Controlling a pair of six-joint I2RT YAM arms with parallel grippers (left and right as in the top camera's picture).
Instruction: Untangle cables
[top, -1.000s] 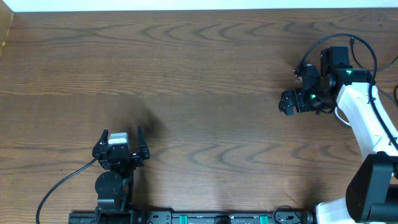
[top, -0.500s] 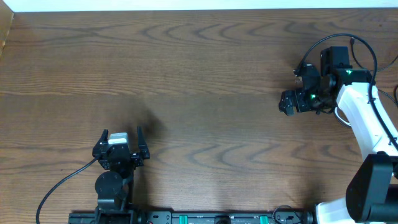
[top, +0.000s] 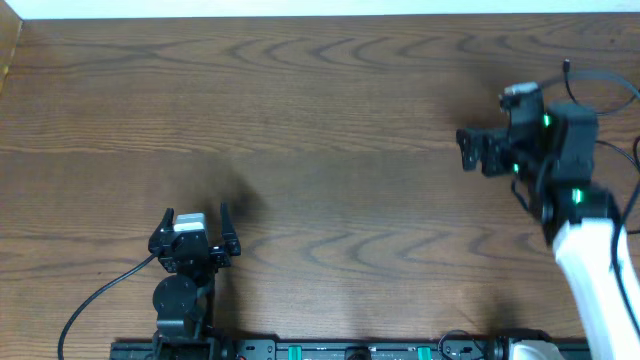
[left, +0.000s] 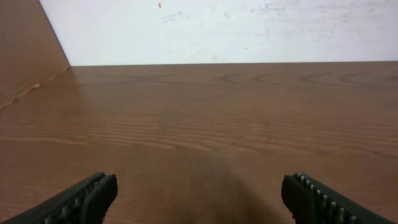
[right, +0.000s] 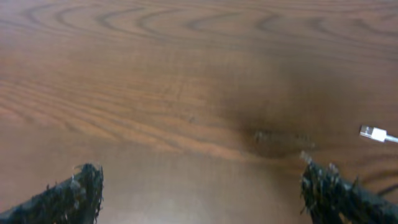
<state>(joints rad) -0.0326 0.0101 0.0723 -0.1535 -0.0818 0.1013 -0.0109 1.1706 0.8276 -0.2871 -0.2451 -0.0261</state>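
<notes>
1. The left tool (top: 196, 212) sits well above the wooden surface (top: 330, 120) at the near left, close to its arm's base, pointing toward the far wall (top: 320, 8).
2. Its jaws stand wide apart. In the left wrist view the two ribbed fingers (left: 84, 198) show only at the bottom corners, with nothing but bare wood grain between them.
3. A thick black arm cable (top: 95, 298) curves from the left tool's wrist toward the near left corner.
4. The right tool (top: 467, 150) hangs over the right side of the surface, further back than the left tool and well apart from it, pointing toward the left. It looks slightly blurred from overhead.
5. Its jaws are also spread wide and hold nothing. In the right wrist view the fingers (right: 73, 194) sit at the two bottom corners, and a dark shadow lies on the wood ahead of them.
6. A white plug (right: 372, 132) lies flat on the surface at the right edge of the right wrist view, ahead of the finger on that side and not touching it.
7. Its white cord (right: 392, 138) runs straight off the frame edge, so where the remainder lies cannot be told.
8. The black cords can be made out at the right edge of the overhead view.
</notes>
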